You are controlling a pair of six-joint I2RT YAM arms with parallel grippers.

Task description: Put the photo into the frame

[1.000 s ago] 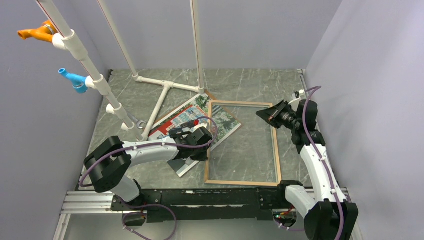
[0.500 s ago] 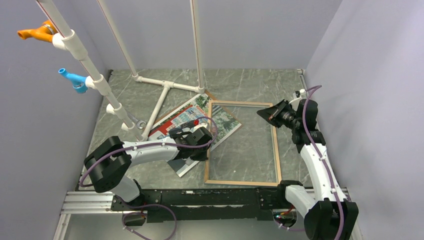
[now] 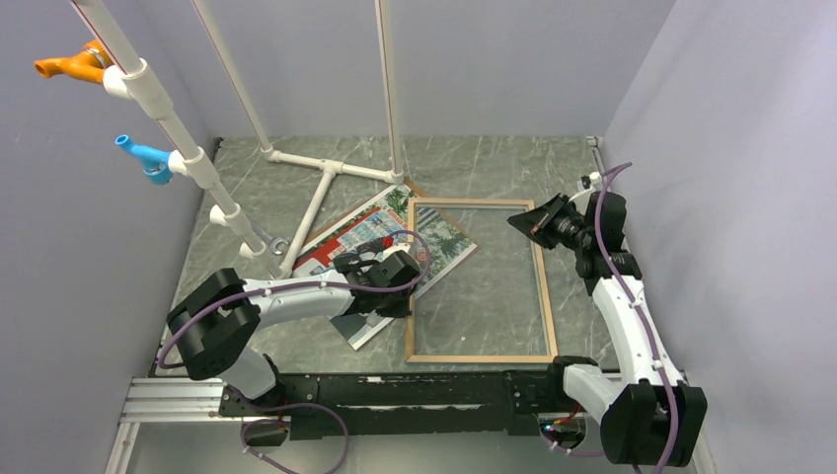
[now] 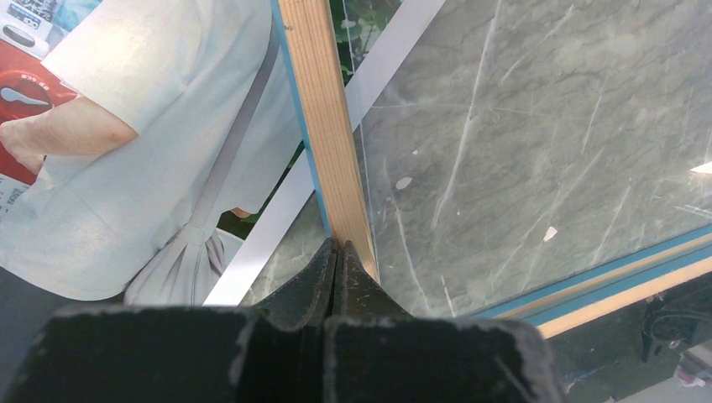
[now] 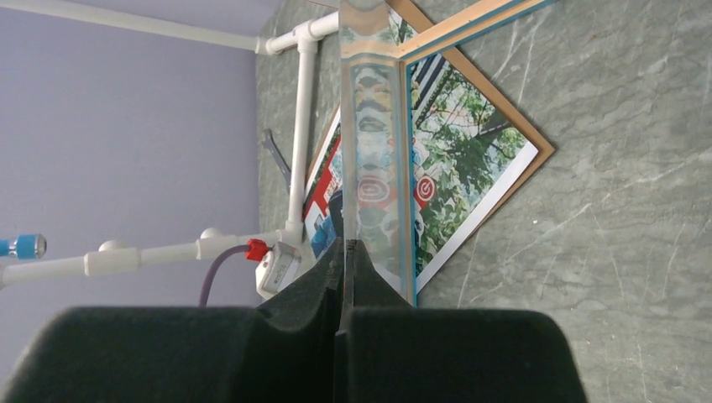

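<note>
We find the frame [image 3: 479, 286] wood-face up on the tabletop [image 3: 494, 163], overlapping the photo [image 3: 341, 240]. Both closed: left fingers [image 4: 306, 281] at its left rail, right fingers [image 5: 323, 277] on the raised edge of its clear sheet.

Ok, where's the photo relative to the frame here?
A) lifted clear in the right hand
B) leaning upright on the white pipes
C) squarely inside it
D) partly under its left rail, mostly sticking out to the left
D: the photo lies flat, and the wooden left rail of the frame crosses over it, with one corner of the print showing through the glass.
</note>
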